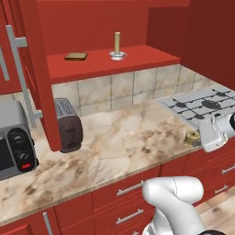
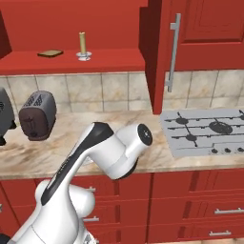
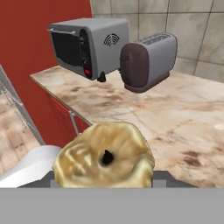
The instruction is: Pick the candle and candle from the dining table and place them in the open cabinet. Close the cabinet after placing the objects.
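Toaster [image 1: 68, 125] and microwave [image 1: 13, 147] on marbled counter [image 1: 119, 142]

The arm [image 2: 102, 152] is glossy white, built of rounded tubular links with bulbous elbows. A black stripe runs along 1 link, and a dark round cap with small pale marks closes 1 joint end. The gripper [image 1: 202, 135] has a blocky white-grey housing.

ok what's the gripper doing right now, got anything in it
gripper: closed on the squat gold candle, held out over the front edge of the counter
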